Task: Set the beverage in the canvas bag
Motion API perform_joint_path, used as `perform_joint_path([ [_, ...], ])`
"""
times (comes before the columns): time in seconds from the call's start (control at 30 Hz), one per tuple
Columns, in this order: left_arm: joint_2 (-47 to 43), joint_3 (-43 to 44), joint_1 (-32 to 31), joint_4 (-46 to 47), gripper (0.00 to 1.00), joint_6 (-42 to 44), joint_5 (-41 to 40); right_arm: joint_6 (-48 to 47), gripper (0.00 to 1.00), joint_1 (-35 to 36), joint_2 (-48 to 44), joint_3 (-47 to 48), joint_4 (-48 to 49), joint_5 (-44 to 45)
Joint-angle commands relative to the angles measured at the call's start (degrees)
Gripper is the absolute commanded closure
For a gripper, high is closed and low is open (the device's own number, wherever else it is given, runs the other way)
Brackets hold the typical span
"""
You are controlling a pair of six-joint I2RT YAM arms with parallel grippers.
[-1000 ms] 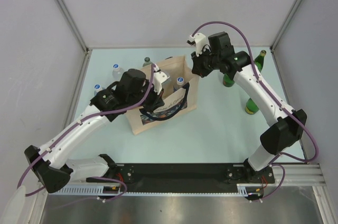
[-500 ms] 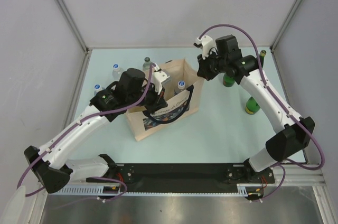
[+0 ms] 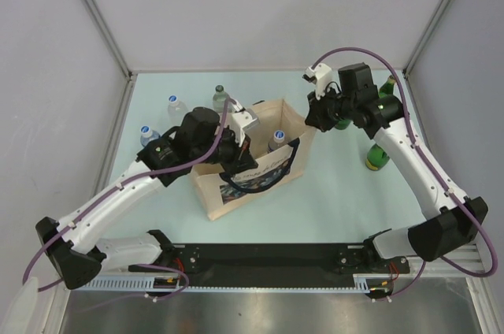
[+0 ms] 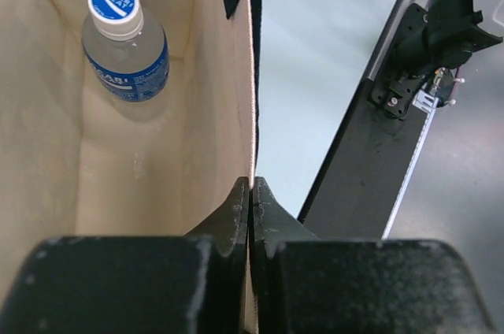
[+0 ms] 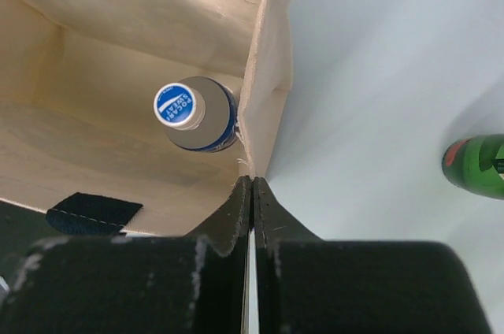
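Bag: dragged rightward and nearer over the table in the last second, so I judge it being repositioned, not loaded.
My left jaws: pinched shut on one wall.
My right jaws: pinched shut on the wall beside the bottle.
Bottle: upright inside the bag; cap reads "POCARI SWEAT".
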Motion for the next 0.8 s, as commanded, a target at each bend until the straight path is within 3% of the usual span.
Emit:
perform_joint_path([
  [0.0,-3.71,-1.43,-1.45,4.91,0.92,-3.47,3.34,-2.57,1.0,-1.65,-3.5,-0.43,0.72,-1.62],
  [0.07,-4.23,-2.39,-1.54,5.18,0.86,-4.0,2.47,-3.1,0.96,-1.91,-3.85,-0.61,0.28,-2.95],
  [0.17,-5.99,-2.83,-1.54,5.36,0.71,-4.97,-0.6,-4.32,0.8,-2.35,-4.11,-0.52,-0.78,-6.2],
  [0.3,-10.02,-2.49,-1.63,6.06,0.4,-5.5,-5.53,-8.01,0.63,-3.66,-4.55,0.62,-4.11,-13.21],
  [0.43,-12.67,-0.47,-1.54,5.71,0.17,-5.68,-12.64,-11.44,0.4,-5.68,-4.64,3.16,-6.75,-17.89],
  [0.5,-13.98,0.68,-1.54,5.62,0.04,-5.67,-18.35,-11.8,0.33,-7.52,-4.82,5.01,-7.37,-19.12],
  [0.57,-14.95,1.03,-1.54,5.62,0.0,-5.41,-24.83,-12.5,0.3,-9.11,-4.91,6.58,-7.9,-19.65],
  [0.77,-18.73,-0.28,-1.37,5.18,0.0,-6.64,-39.36,-11.02,0.27,-16.75,-4.91,7.39,-5.98,-18.51],
])
